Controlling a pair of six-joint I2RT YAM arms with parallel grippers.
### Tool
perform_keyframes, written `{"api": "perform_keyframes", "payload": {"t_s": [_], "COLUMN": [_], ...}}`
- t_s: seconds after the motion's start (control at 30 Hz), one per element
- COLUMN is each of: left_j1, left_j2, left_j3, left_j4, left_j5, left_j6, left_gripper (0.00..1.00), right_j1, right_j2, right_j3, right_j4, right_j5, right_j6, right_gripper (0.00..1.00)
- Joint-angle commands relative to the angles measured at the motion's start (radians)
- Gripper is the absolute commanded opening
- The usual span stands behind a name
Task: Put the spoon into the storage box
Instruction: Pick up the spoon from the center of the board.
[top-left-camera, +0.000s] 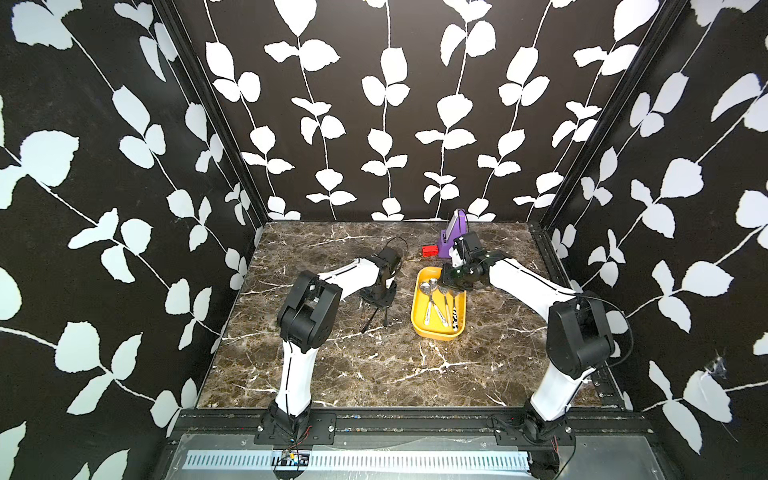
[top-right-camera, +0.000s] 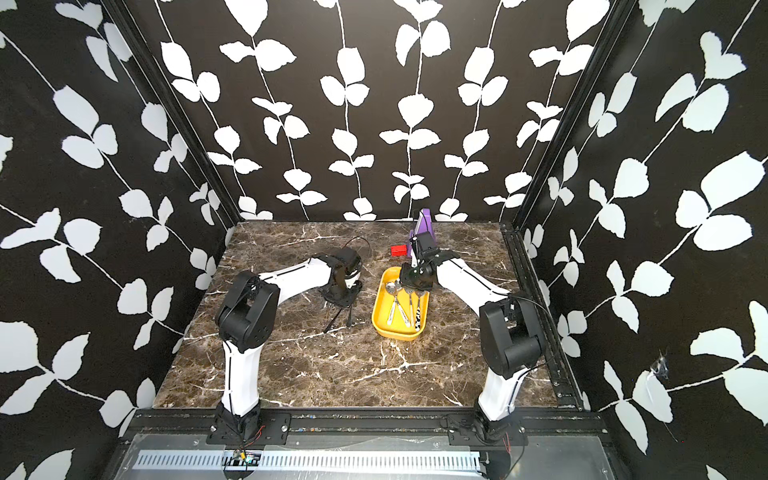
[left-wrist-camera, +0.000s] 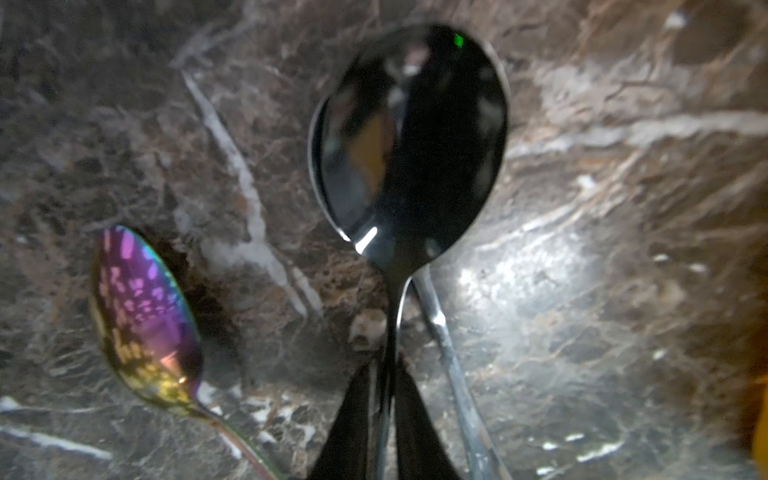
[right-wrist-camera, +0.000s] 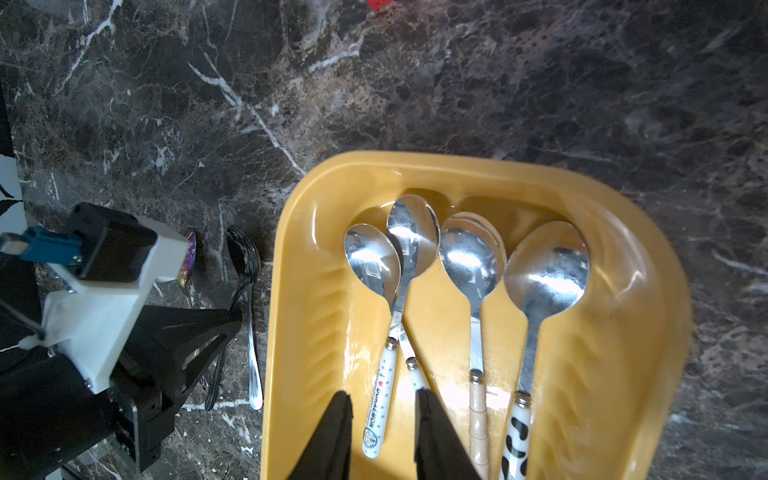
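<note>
At lower left of the left wrist view a rainbow-tinted spoon (left-wrist-camera: 141, 316) lies on the marble worktop (left-wrist-camera: 582, 291). At centre is the black spoon (left-wrist-camera: 411, 137), not yet in the box, its thin neck between the closing jaws of the left gripper (left-wrist-camera: 385, 365). A plain silver spoon (left-wrist-camera: 453, 361) lies just to its right, seemingly touching it at the neck (close enough that the pinch could drag it along). The black spoon looks like polished metal: light, rigid and slick. I judge that a hold on the narrow neck may let the bowl swing or slip, and that a squeeze further down the flat of the handle would sit steadier. Further right in a top view, the yellow storage box (top-left-camera: 436, 335) sits near that gripper with four spoons already inside. The right gripper (right-wrist-camera: 383, 395) hovers over the box's upper end, jaws apart, holding nothing.
</note>
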Motion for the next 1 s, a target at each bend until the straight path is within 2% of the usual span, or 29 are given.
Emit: {"api": "perform_keyframes", "payload": {"t_s": [0.0, 0.13, 0.33, 0.77, 0.97], "left_j1": [0.001, 0.002, 0.001, -0.003, -0.035], "left_j2": [0.066, 0.062, 0.000, -0.267, -0.359], "left_j3": [-0.014, -0.019, -0.025, -0.079, -0.018], "left_j4": [0.044, 0.038, 0.032, -0.016, -0.077], "left_j5": [-0.007, -0.026, -0.027, 0.005, -0.018], "left_j6": [-0.008, -0.014, -0.040, -0.143, -0.203], "left_gripper": [0.09, 0.00, 0.00, 0.00, 0.00], "right_j1": [-0.006, -0.009, -0.019, -0.044, -0.079], "right_j2": [-0.035, -0.041, -0.051, -0.077, -0.094], "right_j3": [-0.010, -0.018, -0.018, -0.019, -0.056], "right_j4": [-0.011, -0.008, -0.002, 0.003, -0.003], "right_j5": [0.000, 0.000, -0.004, -0.019, -0.013], "right_j6": [-0.015, -0.015, -0.014, -0.022, -0.039], "right_gripper": [0.29, 0.29, 0.29, 0.29, 0.30]}}
